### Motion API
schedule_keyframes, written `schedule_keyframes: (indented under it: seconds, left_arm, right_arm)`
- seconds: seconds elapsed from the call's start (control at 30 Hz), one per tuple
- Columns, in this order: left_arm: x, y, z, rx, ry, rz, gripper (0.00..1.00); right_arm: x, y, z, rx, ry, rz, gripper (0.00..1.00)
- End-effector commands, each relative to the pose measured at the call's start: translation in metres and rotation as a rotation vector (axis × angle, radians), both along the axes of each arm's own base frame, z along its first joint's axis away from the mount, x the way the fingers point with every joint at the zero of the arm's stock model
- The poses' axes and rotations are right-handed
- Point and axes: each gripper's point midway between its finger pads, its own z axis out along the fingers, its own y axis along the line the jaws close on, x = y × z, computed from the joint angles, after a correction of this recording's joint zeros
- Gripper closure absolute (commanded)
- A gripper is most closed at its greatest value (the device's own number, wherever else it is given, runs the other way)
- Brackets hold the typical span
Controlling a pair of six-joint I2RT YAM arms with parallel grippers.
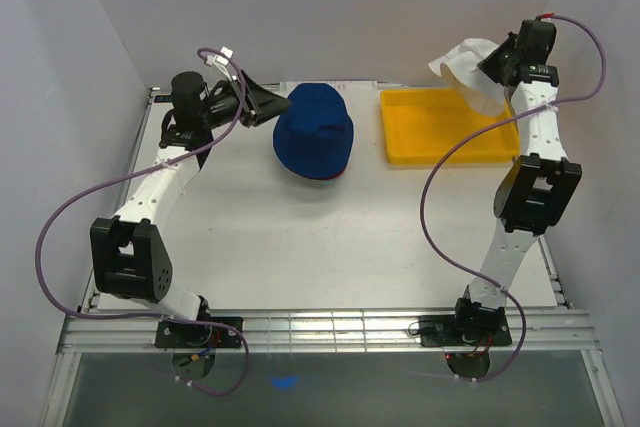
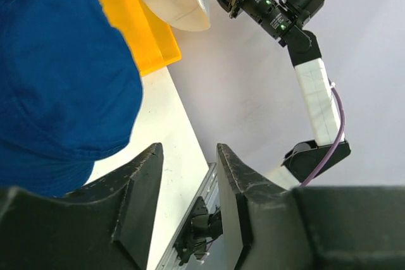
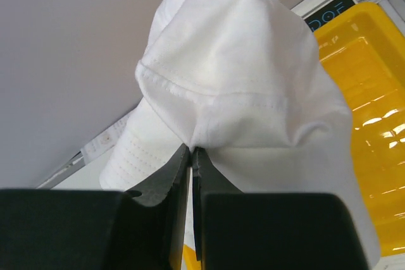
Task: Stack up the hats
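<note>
A navy blue hat (image 1: 313, 132) sits on top of a pile at the back middle of the table, with a dark red edge (image 1: 328, 178) showing under it. My left gripper (image 1: 268, 105) is open and empty just left of that hat, which fills the upper left of the left wrist view (image 2: 57, 80), where my left gripper (image 2: 186, 184) is also seen. My right gripper (image 1: 492, 69) is shut on a white hat (image 1: 468, 72) and holds it in the air above the yellow tray. The right wrist view shows the gripper (image 3: 191, 153) pinching the white fabric (image 3: 240, 74). Other hats are hidden.
A yellow plastic tray (image 1: 445, 132) lies at the back right, below the hanging white hat; it also shows in the left wrist view (image 2: 142, 33) and the right wrist view (image 3: 373, 124). White walls close in the back and both sides.
</note>
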Motion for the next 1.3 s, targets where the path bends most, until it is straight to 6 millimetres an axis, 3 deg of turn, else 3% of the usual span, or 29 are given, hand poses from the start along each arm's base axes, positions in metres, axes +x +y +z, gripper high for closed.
schedule_keyframes:
  seconds: [0.0,0.23,0.47,0.53,0.77,0.9,1.07,1.1,1.27]
  left_arm:
    - [-0.01,-0.009,0.045,-0.023,-0.126,-0.052,0.48]
    - [-0.017,-0.034,0.072,-0.131,-0.123,-0.115,0.42]
    - [-0.007,-0.038,0.081,-0.206,-0.069,-0.087,0.42]
    - [-0.004,-0.04,0.082,-0.225,-0.051,-0.093,0.42]
    - [-0.006,-0.04,0.087,-0.247,-0.048,-0.1,0.42]
    - [-0.012,-0.035,0.089,-0.25,-0.048,-0.095,0.42]
    - [-0.012,-0.013,0.09,-0.249,-0.058,-0.041,0.42]
    - [-0.013,-0.01,0.092,-0.249,-0.062,-0.034,0.42]
    - [-0.008,0.012,0.075,-0.246,-0.021,0.024,0.42]
  right_arm:
    - [-0.006,0.024,0.047,0.067,-0.12,0.05,0.92]
    - [-0.021,0.07,0.099,0.129,-0.227,0.124,0.92]
    - [-0.035,0.12,0.146,0.149,-0.314,0.202,0.92]
    - [-0.046,0.151,0.158,0.152,-0.341,0.247,0.92]
    - [-0.058,0.223,0.182,0.156,-0.412,0.34,0.92]
    - [-0.064,0.269,0.186,0.151,-0.433,0.406,0.92]
    - [-0.07,0.313,0.183,0.145,-0.457,0.482,0.92]
    - [-0.078,0.329,0.19,0.148,-0.474,0.515,0.92]
    - [-0.081,0.361,0.171,0.082,-0.449,0.544,0.92]
